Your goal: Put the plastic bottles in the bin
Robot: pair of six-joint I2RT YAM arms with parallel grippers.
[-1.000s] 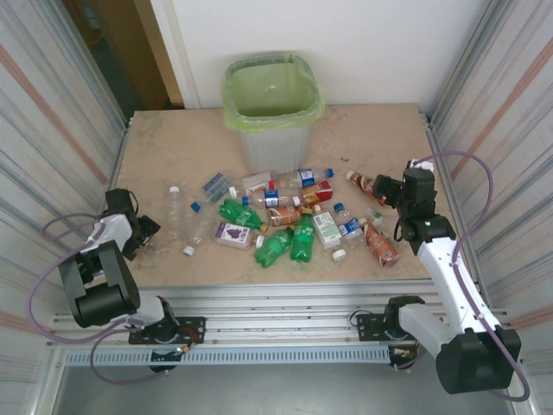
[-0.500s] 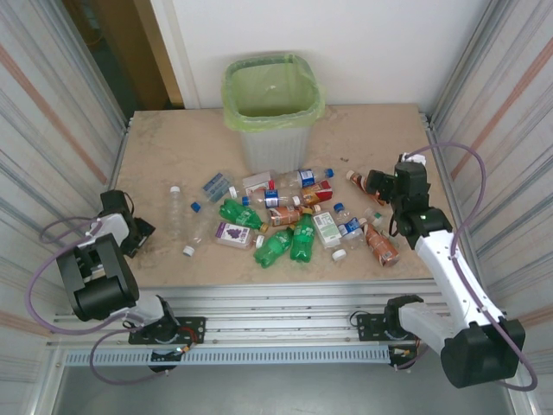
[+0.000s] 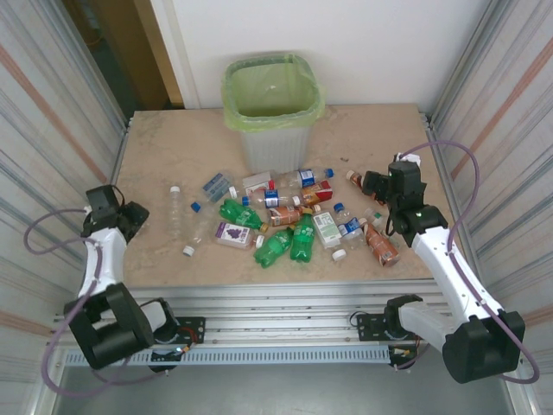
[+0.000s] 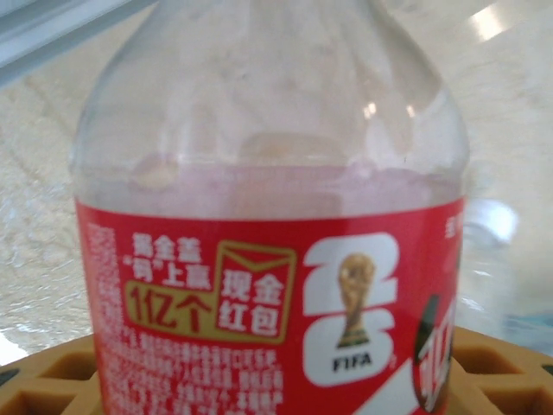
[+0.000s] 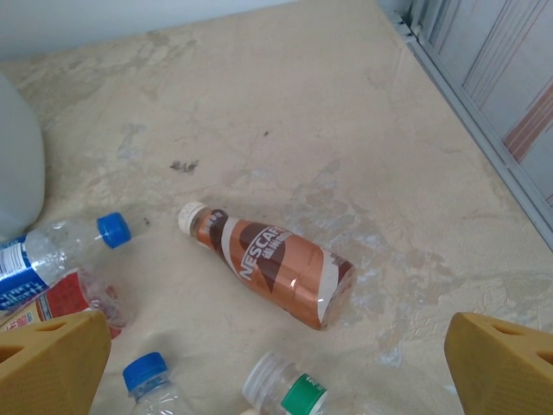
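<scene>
A clear plastic bottle with a red label (image 4: 268,259) stands between the yellow fingers (image 4: 52,385) of my left gripper (image 4: 276,380), which is shut on it. In the top view that gripper (image 3: 131,212) sits at the table's left edge. My right gripper (image 5: 275,327) is open and hovers over a brown bottle (image 5: 272,264) lying on its side; in the top view the gripper (image 3: 373,183) is at the right of the heap. Several green, clear and brown bottles (image 3: 302,238) lie mid-table. The bin (image 3: 276,149) with its green liner stands behind them.
Two clear bottles (image 3: 177,207) lie apart at the left of the heap. A blue-capped bottle (image 5: 52,251) and a green-labelled one (image 5: 289,393) lie near the right gripper. Metal wall rails (image 5: 484,112) run close along the right side.
My left gripper has closed on the red-labelled bottle and its arm has stretched up along the left edge. The right gripper has shifted slightly left and away, toward the brown bottle.
</scene>
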